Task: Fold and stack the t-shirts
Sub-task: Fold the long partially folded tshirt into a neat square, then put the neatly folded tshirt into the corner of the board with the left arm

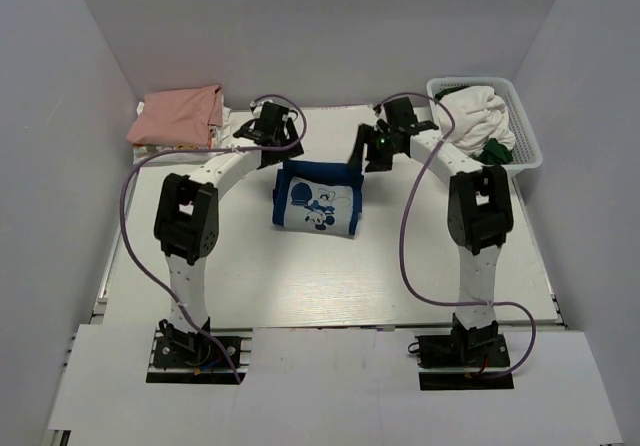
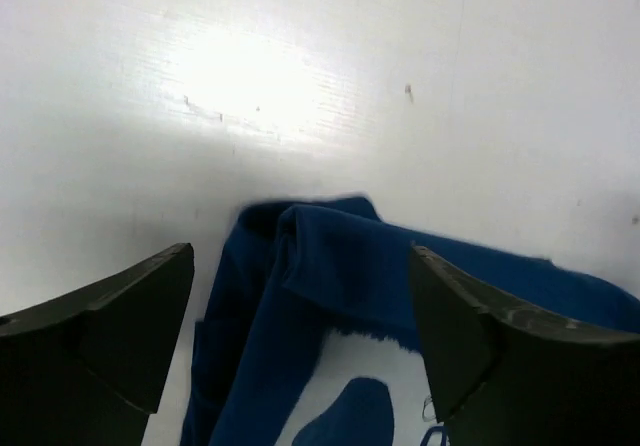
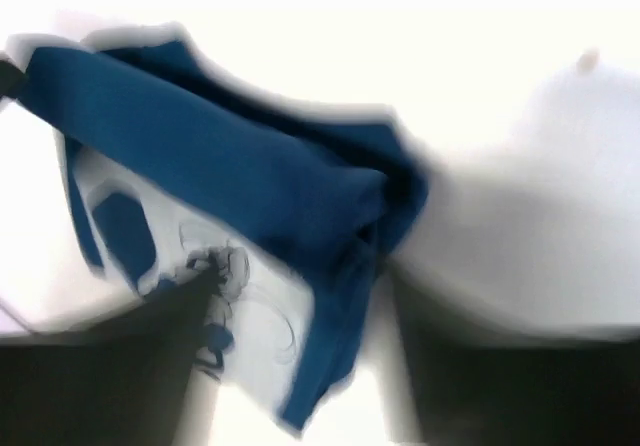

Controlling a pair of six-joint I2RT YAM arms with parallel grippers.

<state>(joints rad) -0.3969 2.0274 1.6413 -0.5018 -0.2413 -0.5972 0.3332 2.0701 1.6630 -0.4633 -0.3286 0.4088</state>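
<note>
Surface: white table (image 1: pixel 330 286), faint grain, matte; bright glare patch in upper left of left wrist view.
Room: plain pale grey walls (image 1: pixel 330 26) on three sides, closing in the table.
Near edge: white sheet (image 1: pixel 330 386) along bottom of top view, with both arm bases set into it.
Upper right corner: white lattice basket (image 1: pixel 527 156), holding a bundled white cloth (image 1: pixel 478 116) and something dark green at its near side.
Dark blue t-shirt (image 1: pixel 315 201): centre of table, between the two arms, folded to a rough rectangle. White panel with dark blue cartoon print faces up; blue band along far edge and both sides. Far left corner rumpled into soft ridges (image 2: pixel 330 266).
Same shirt, right wrist view (image 3: pixel 220 176): heavily blurred; blue fold over the white printed panel.
Salmon-pink t-shirt (image 1: pixel 178 116): upper left of top view, folded flat, resting on a white layer; well apart from the blue one.
Left gripper (image 1: pixel 272 131): at far left corner of blue shirt, fingers (image 2: pixel 100 336) spread wide, nothing held, corner visible between them.
Right gripper (image 1: pixel 383 146): at far right corner of blue shirt; fingers (image 3: pixel 520 366) look apart, though blurred; no cloth pinched.
Cables: purple (image 1: pixel 408 236), looping from each base to its wrist.
</note>
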